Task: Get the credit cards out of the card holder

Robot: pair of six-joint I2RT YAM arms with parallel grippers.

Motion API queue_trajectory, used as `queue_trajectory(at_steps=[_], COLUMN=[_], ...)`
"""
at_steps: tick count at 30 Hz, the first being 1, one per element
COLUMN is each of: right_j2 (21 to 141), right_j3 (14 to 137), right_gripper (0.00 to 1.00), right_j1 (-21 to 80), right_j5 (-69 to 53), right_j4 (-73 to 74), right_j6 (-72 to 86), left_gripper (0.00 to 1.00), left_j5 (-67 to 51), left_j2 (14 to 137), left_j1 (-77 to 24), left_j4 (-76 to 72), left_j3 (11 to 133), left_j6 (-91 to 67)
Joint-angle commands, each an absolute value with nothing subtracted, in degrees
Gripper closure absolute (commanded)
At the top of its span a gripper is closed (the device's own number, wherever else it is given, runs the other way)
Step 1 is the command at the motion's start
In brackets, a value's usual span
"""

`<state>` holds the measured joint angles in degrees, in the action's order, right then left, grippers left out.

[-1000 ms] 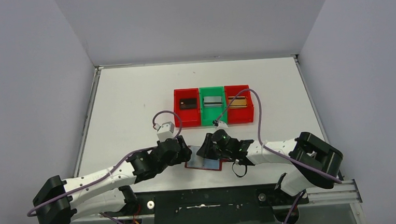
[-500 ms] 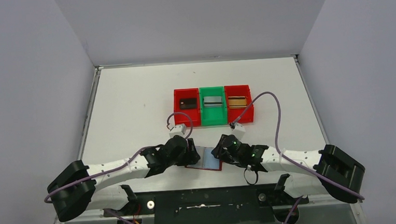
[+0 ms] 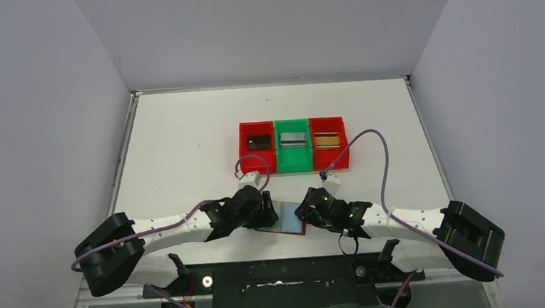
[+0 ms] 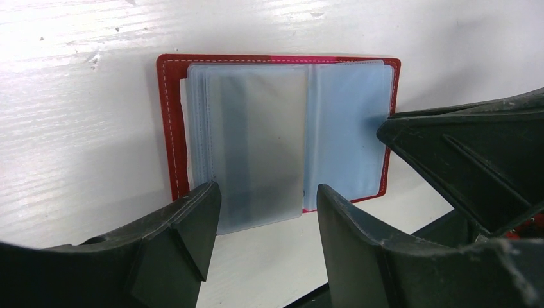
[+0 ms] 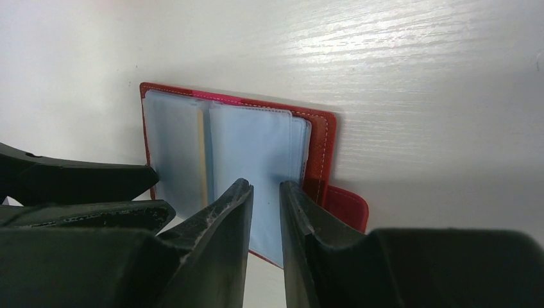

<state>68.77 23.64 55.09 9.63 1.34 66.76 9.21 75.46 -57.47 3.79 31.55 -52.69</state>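
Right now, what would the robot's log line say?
card holder: open on table | left pincer: open, at sleeves | right pincer: narrow gap, over sleeves

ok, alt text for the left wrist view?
Red card holder lies open on the white table, clear sleeves facing up. The open left claw straddles its near edge; the right claw reaches its edge on the picture's right.

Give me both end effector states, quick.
Left end effector: open, fingers wide apart at the card holder, holding nothing.
Right end effector: open by a narrow gap only, nothing gripped.
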Motion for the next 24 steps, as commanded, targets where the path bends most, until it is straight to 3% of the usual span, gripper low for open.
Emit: queue_trajectory(at_steps=[1,24], right_j2=[69.0,73.5], right_j3=[23.5,20.0], right_gripper=[0.76,0.77], right_j1=[54.6,52.4], right_j5=[10.1,3.5], right_j4=[-1.4,-12.6], right_j6=[67.3,68.7], left_gripper=[0.44,0.44], left_j5=[7.7,1.0], left_j2=[76.7,78.4], left_j1=[-57.3,-57.2], left_j4=[-0.7,-10.1], left_j3=[33.6,32.5], left_j6=[-52.1,-53.4])
